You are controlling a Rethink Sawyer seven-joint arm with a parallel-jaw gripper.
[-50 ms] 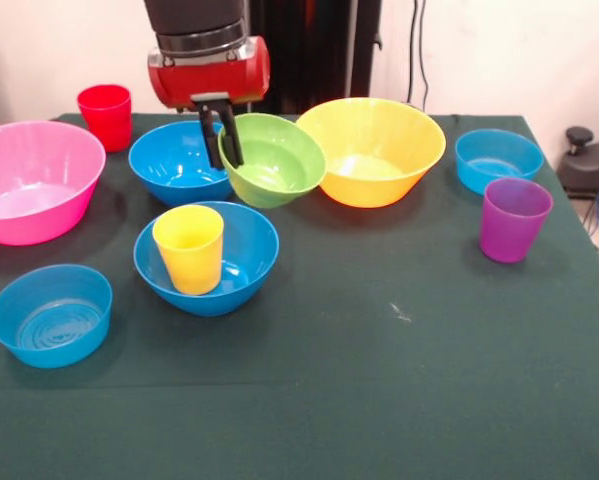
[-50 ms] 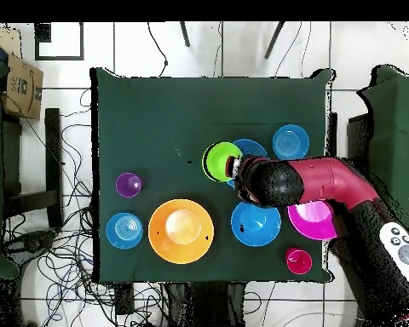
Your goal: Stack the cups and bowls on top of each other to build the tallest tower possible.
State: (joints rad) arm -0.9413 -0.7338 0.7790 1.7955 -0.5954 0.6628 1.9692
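the table (image 1: 379, 400) has a dark green cloth on it. behind it in the front view is a plain pale wall (image 1: 499, 50) with thin black cables (image 1: 416, 50) hanging down. a black thing with a round knob (image 1: 586, 160) sits off to the right. from above, the floor (image 2: 72, 255) is white tiles with dark lines, and lots of wires (image 2: 59, 264) lie tangled on it. a brown cardboard box (image 2: 19, 85) sits at the left.
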